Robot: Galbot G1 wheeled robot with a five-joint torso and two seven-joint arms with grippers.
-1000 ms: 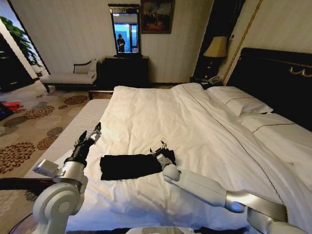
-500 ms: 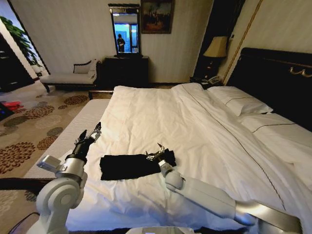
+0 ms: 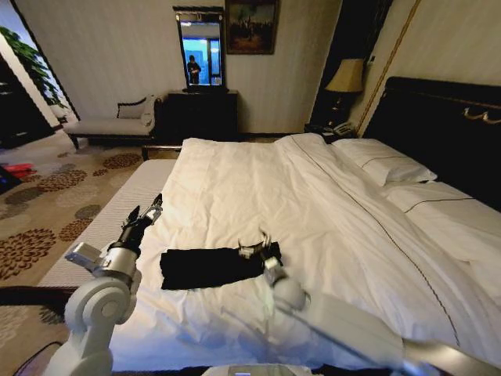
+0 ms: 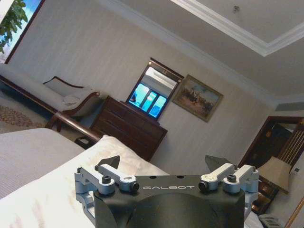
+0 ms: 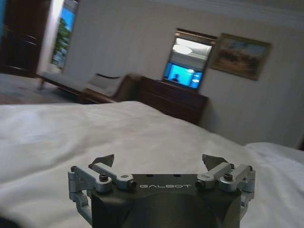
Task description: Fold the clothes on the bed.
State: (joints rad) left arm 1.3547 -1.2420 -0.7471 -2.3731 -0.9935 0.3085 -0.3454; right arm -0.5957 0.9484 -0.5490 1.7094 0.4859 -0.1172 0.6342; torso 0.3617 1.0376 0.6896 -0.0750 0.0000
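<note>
Both grippers' fingers apart, right gripper (image 3: pixel 256 244) lifted slightly off folded black T-shirt (image 3: pixel 205 266), left gripper (image 3: pixel 145 214) unmoved beside it

Dim room, motion-blurred right arm (image 3: pixel 352 329)

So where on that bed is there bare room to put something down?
The white bed is bare between the black T-shirt and pillows. It is crowded around the shirt: right gripper over one end, left gripper near the other.
</note>
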